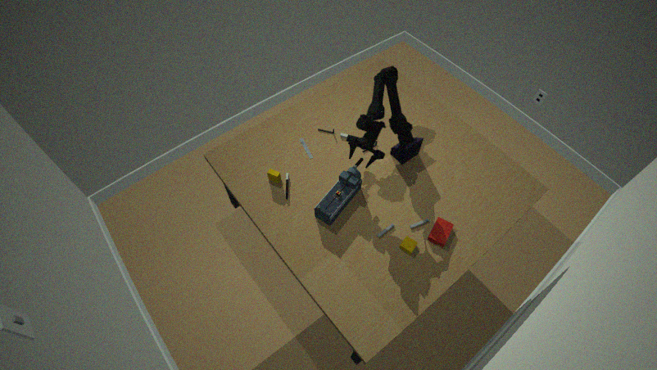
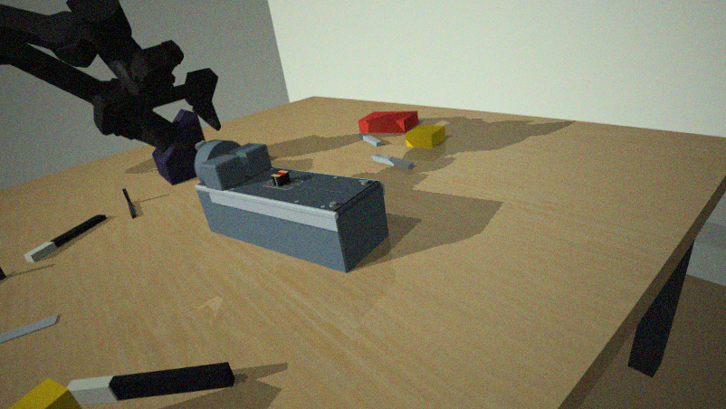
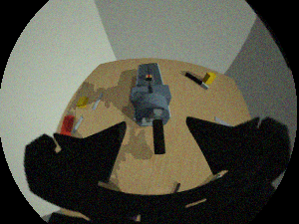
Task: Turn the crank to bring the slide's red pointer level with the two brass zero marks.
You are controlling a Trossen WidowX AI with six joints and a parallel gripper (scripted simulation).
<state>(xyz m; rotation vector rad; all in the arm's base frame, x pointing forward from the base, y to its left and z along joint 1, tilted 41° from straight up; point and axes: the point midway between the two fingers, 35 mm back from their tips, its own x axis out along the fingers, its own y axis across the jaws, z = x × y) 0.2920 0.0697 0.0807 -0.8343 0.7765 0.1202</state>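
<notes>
The blue-grey machine (image 1: 327, 209) (image 2: 284, 218) (image 3: 149, 68) stands on the table. Its round crank disc (image 2: 215, 150) (image 3: 151, 103) is at the end toward the arm. The black crank handle (image 1: 359, 162) (image 3: 158, 140) sticks out from that end; the arm hides it in the exterior view. The red pointer (image 2: 281, 174) is on top, close beside the yellow brass marks. They look about level, but are too small to tell exactly. My gripper (image 1: 359, 161) (image 2: 196, 136) (image 3: 156, 121) is wide open. In the wrist view the handle shows between its fingers, with a gap on each side.
A red block (image 1: 441, 231) (image 2: 388, 122) (image 3: 68, 125) and a yellow block (image 1: 408, 245) (image 2: 425, 137) lie with grey bars on one side of the machine. Another yellow block (image 1: 274, 176) (image 3: 209, 78) and a black-and-white bar (image 1: 287, 186) (image 2: 170, 382) lie on the other side.
</notes>
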